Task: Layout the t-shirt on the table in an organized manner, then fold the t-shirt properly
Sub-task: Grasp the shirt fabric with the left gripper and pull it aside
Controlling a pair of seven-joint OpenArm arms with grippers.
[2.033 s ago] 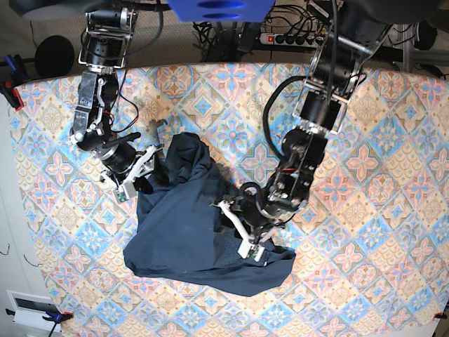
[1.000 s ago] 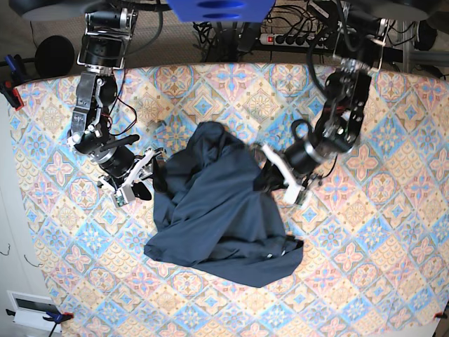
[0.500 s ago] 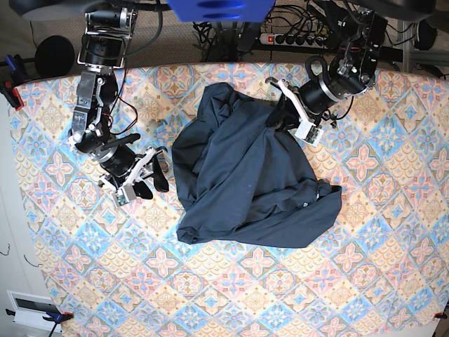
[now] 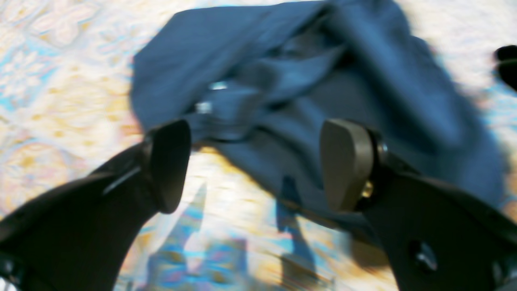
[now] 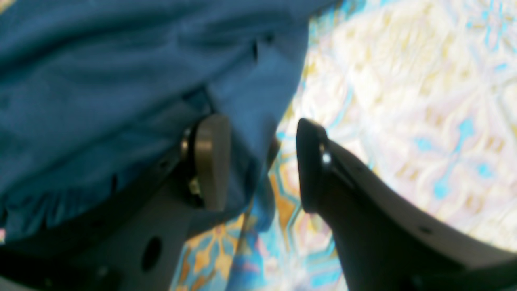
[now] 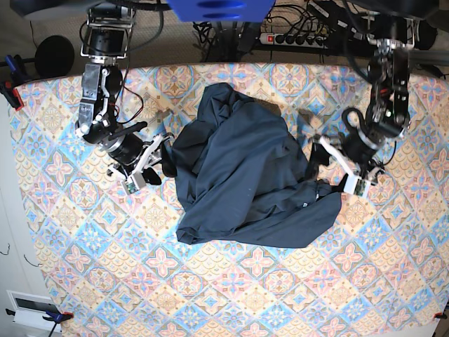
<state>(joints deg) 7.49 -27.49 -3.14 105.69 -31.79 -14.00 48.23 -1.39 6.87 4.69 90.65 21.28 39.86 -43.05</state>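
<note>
The dark navy t-shirt (image 6: 245, 168) lies crumpled in a heap on the middle of the patterned table (image 6: 231, 295). My left gripper (image 6: 319, 163) hovers at the shirt's right corner. In the left wrist view the left gripper (image 4: 258, 165) is open, with nothing between its fingers and the t-shirt (image 4: 307, 76) just beyond them. My right gripper (image 6: 160, 156) is at the shirt's left edge. In the right wrist view the right gripper (image 5: 260, 163) has its jaws apart, and a hanging edge of the t-shirt (image 5: 121, 81) reaches into the gap.
A power strip (image 6: 295, 38) and cables lie beyond the table's far edge. A black round object (image 6: 52, 56) sits off the far left corner. A red clamp (image 6: 12, 95) grips the left edge.
My left gripper has opened, let go of the t-shirt and swung from the far side down to the shirt's right corner. The right gripper has stayed at the shirt's left edge.
</note>
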